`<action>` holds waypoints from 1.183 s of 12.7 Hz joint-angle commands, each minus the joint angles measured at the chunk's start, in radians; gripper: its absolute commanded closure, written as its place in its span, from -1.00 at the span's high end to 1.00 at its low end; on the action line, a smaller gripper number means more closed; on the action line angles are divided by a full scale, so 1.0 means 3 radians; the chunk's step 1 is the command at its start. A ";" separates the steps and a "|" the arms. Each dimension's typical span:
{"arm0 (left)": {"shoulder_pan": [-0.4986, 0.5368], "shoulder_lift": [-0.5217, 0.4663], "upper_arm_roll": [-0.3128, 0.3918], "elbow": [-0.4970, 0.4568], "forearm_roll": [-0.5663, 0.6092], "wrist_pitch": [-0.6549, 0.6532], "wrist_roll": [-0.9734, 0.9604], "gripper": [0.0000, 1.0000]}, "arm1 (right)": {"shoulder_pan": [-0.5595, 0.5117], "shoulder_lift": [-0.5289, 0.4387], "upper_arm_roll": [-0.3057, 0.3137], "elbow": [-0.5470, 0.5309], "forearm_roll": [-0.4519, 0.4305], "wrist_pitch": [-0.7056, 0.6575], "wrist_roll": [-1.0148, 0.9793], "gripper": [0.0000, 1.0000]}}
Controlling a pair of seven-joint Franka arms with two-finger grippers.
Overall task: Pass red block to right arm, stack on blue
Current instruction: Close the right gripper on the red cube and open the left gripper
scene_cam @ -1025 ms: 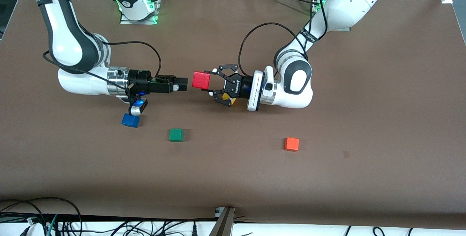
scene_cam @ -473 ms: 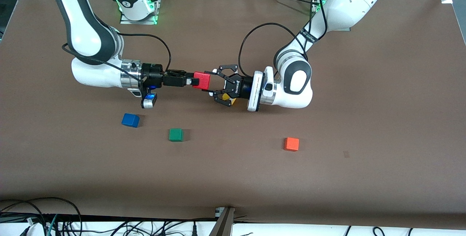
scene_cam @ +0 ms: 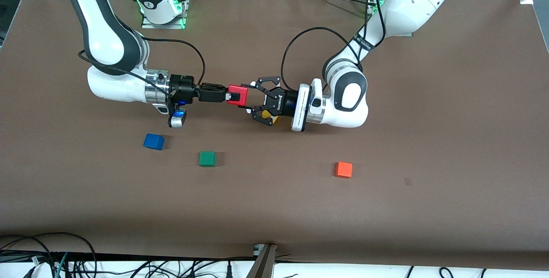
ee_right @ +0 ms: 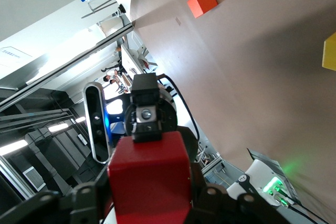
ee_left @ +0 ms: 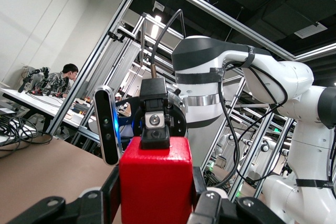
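Mid-frame above the bench (scene_cam: pixel 429 140), the left claw holds the red block (scene_cam: pixel 238 95) and the right claw is closing on it: left claw (scene_cam: pixel 248 96) should release only once the right claw (scene_cam: pixel 228 96) holds squarely, before the blue block (scene_cam: pixel 153 141).

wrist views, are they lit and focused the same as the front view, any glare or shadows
Front view: even overhead light, sharp throughout, short soft shadows beside the blue cube, green cube and orange cube. Left wrist view: the red block fills the foreground, with bright ceiling strips above. Right wrist view: washed-out white glare in the background, table unevenly shaded.
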 commanded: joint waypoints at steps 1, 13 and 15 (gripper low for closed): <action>-0.0039 0.0015 0.0020 0.0071 -0.0111 0.0023 0.0081 -1.00 | 0.0008 -0.0065 0.0008 -0.0064 0.0078 0.0019 -0.0022 -0.55; 0.0252 -0.0046 0.0025 0.0061 0.0296 -0.0028 0.0209 1.00 | 0.0003 -0.0127 -0.0028 -0.0018 -0.0141 0.0039 0.0029 -0.61; 0.0415 -0.0092 0.0025 0.0066 0.0644 -0.0109 0.0184 1.00 | 0.0003 -0.0142 -0.0064 0.0053 -0.0651 0.0060 0.0039 -0.61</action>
